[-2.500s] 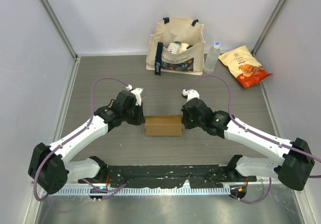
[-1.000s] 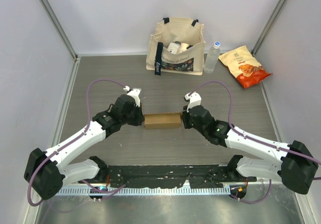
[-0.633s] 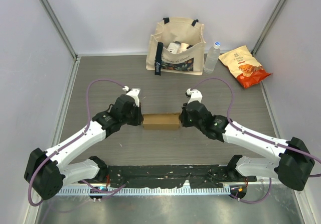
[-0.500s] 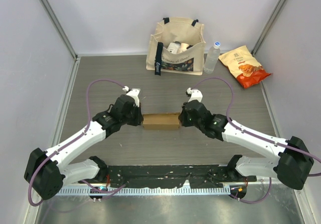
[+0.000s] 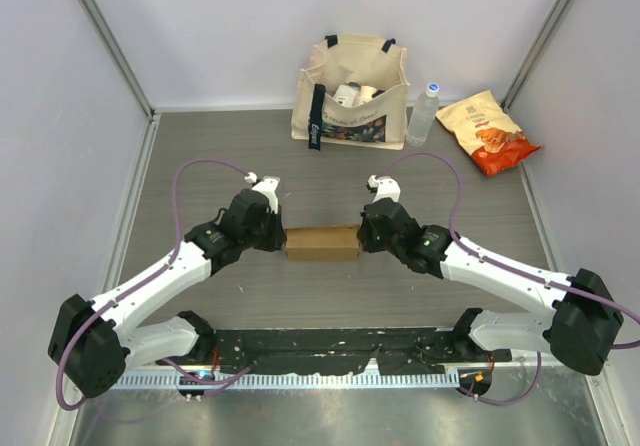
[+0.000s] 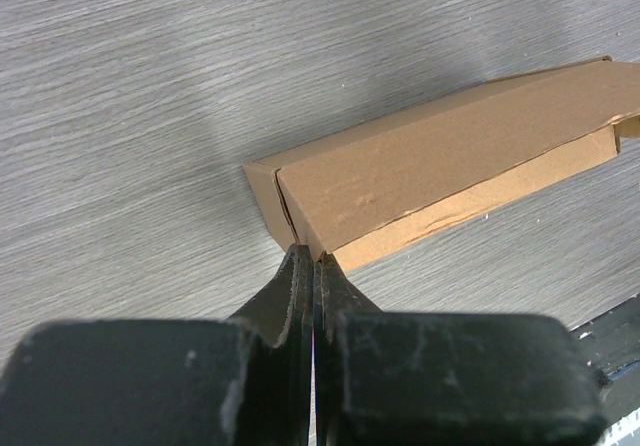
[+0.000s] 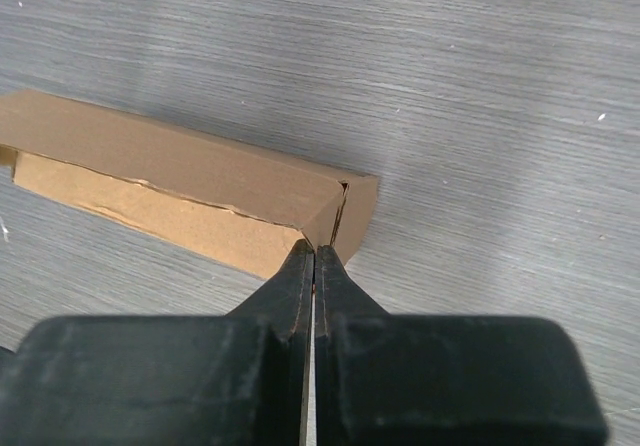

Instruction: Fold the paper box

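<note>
Overhead: paper box (image 5: 322, 242) on the near side of the tote bag (image 5: 350, 91), well apart from it, long axis running left to right, parallel to the bag's front. Left gripper (image 5: 281, 238) at the left end, right gripper (image 5: 363, 236) at the right end, equally near.

Left wrist: fingers (image 6: 295, 288) pressed together, tips touching the box's end corner, box stretching away up and right.

Right wrist: fingers (image 7: 296, 284) likewise together, tips at the opposite end corner. Cannot tell whether card is nipped in either pair.

Probably calls for opening the right gripper.
</note>
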Controlling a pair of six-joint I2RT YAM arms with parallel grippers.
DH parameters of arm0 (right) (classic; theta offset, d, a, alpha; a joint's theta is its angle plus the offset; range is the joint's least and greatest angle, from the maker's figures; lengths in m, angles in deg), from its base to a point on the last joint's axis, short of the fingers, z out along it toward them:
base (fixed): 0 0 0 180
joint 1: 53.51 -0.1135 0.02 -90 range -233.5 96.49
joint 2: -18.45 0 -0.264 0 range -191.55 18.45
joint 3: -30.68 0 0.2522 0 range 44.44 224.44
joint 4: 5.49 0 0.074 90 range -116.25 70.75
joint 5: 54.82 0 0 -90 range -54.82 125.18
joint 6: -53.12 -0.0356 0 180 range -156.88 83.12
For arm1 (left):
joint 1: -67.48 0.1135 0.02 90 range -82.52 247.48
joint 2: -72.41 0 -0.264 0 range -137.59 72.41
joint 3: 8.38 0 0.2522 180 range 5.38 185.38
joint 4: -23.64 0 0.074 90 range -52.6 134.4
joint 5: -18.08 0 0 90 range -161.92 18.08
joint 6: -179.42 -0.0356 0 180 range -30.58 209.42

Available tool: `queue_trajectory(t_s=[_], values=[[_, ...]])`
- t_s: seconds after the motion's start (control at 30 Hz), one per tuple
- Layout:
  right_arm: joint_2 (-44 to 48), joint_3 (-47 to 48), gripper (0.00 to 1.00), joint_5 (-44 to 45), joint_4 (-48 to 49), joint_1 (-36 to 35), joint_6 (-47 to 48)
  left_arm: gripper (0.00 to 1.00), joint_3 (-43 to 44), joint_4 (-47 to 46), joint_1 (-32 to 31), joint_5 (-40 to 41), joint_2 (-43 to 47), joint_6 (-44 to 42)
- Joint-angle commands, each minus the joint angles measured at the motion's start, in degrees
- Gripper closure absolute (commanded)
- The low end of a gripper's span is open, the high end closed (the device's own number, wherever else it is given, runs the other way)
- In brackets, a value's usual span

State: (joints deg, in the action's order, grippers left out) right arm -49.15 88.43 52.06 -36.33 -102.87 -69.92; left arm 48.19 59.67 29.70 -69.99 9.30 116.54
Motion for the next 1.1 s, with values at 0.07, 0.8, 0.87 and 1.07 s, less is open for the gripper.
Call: queue_trajectory(t_s=[0.07, 0.8, 0.87, 1.07], values=[[0.7, -1.9, 0.98, 1.1, 3.7, 0.0, 9.6, 1.00, -1.7, -4.3, -0.2, 0.5, 1.1, 1.6], [8.9, -2.9, 0.51, 1.4, -4.4, -5.3, 6.5, 1.00, -6.6, -8.1, -0.8, 1.7, 2.9, 7.3], [11.8, -2.4, 0.45, 0.5, -7.5, -5.2, 6.2, 1.00, -6.4, -8.0, -0.8, 1.8, 3.0, 7.1], [12.8, 3.1, 0.27, -6.3, -10.1, 4.2, -5.2, 1.00, -6.2, -7.7, -0.9, 2.4, 4.0, 6.8]])
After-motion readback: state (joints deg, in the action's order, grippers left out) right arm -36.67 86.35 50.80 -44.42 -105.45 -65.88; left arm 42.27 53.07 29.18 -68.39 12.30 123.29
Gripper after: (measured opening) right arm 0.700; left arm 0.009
